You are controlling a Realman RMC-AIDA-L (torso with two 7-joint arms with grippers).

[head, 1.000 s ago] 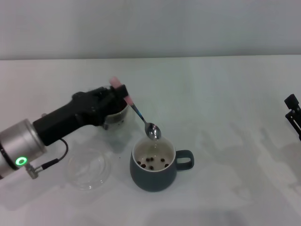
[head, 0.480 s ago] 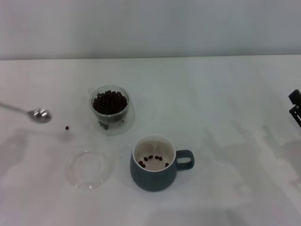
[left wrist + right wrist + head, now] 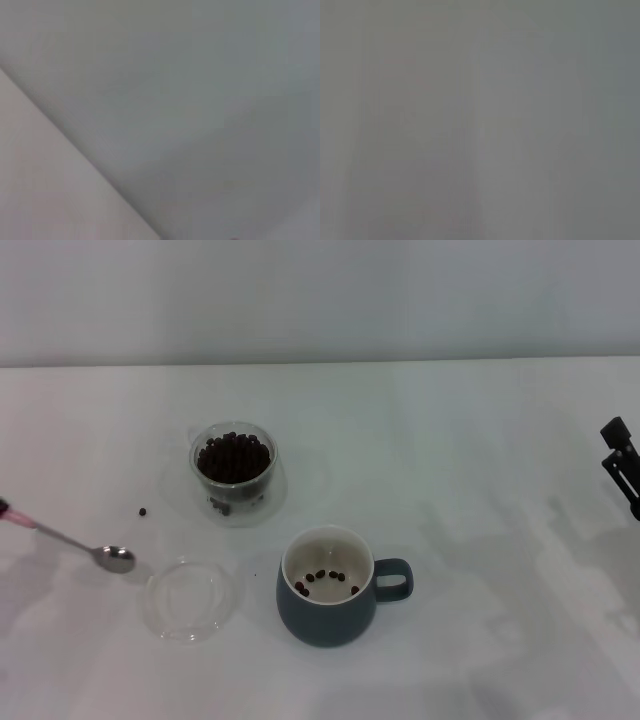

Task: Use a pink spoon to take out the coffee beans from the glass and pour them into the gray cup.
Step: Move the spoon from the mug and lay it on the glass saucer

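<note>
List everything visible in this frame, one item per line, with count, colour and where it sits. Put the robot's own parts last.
glass: one, clear, on the table behind the gray cup and toward the robot's left.
coffee beans: many, dark brown, filling the glass; a few also lie in the gray cup; one stray bean on the table to the glass's left.
gray cup: one, blue-gray with a cream inside, near centre front, handle toward the robot's right.
pink spoon: one, pink handle and metal bowl, far left, handle running off the picture's edge, bowl near the clear dish.
clear dish: one, transparent, flat, left of the gray cup.
table: one, white.
right end effector: black, at the far right edge.
left end effector: not in view.
</note>
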